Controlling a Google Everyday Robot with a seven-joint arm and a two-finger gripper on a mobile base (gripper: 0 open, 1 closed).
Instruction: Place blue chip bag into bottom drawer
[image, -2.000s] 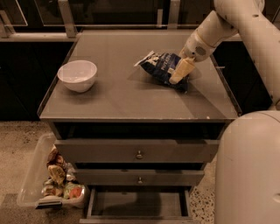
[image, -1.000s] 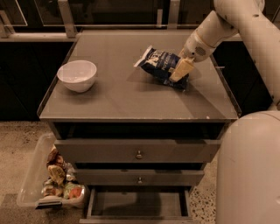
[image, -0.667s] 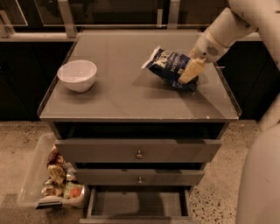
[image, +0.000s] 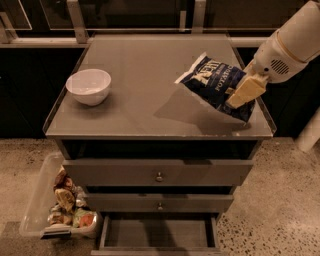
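The blue chip bag (image: 215, 85) is dark navy with white lettering. It hangs lifted above the right part of the grey cabinet top (image: 140, 100) and casts a shadow below it. My gripper (image: 241, 95) comes in from the upper right and is shut on the bag's right side, with a cream finger (image: 245, 89) across the bag. The bottom drawer (image: 157, 234) is pulled open at the bottom of the view, and its flat grey floor is bare.
A white bowl (image: 89, 86) stands on the left of the cabinet top. Two upper drawers with round knobs (image: 159, 176) are shut. A clear plastic bin (image: 57, 205) with crumpled snack wrappers sits on the floor at the left. A railing runs behind the cabinet.
My gripper has lifted the chip bag off the cabinet top and carried it right and toward the front edge. The arm has shifted to the right.
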